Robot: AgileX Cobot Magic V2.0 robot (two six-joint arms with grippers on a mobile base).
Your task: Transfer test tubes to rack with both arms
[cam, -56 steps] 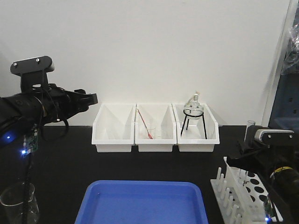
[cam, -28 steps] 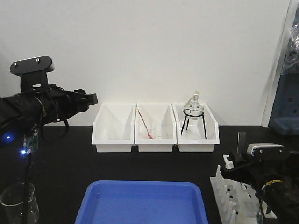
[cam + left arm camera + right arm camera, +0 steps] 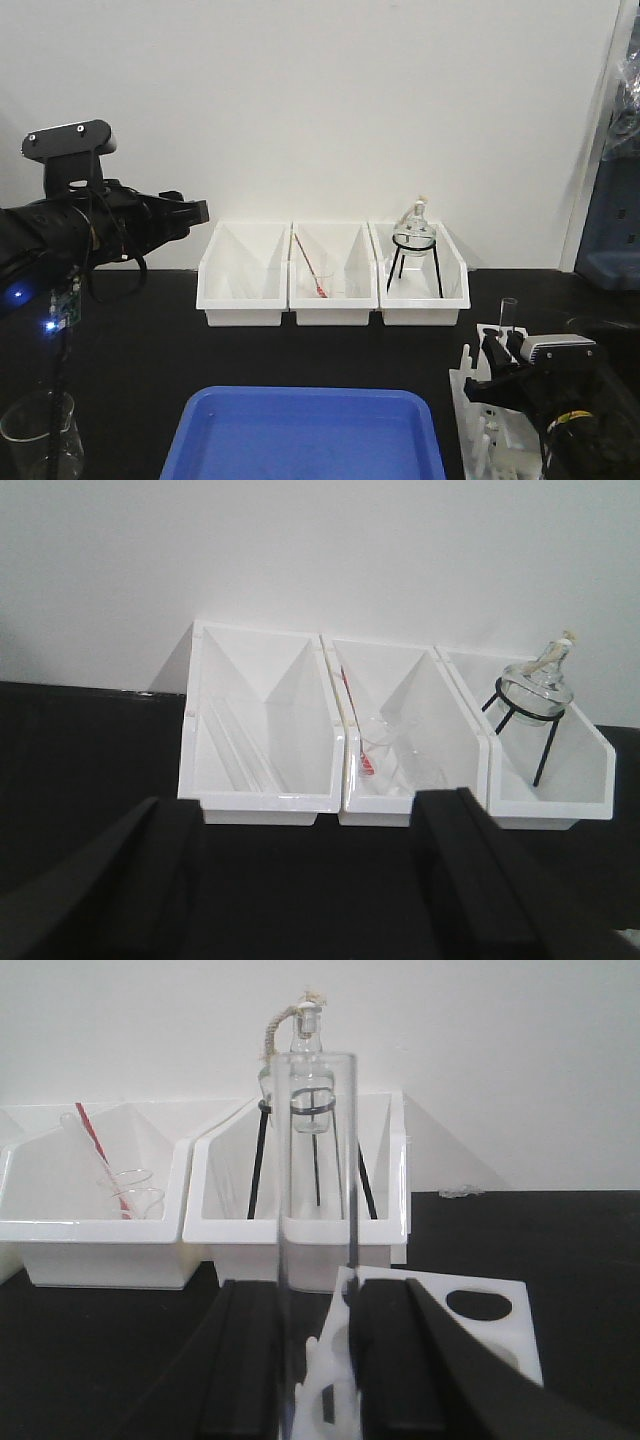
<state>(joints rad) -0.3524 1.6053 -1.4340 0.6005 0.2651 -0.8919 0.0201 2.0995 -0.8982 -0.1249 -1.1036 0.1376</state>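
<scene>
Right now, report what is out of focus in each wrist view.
Left wrist view: black fingers are soft blurs, the white rectangular bins sharp. Right wrist view: the clear glass test tube near the lens is soft-edged, the white plastic rack crisper.

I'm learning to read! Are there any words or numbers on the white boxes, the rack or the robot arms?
None readable: the white bins, the rack, the left arm and the right arm show no words or numbers.
The green circuit board is too small to tell.

Three bins (image 3: 333, 312) behind the tray (image 3: 310, 440) (flask (image 3: 414, 232) in the rightmost), rack (image 3: 500, 1348) at front right.
</scene>
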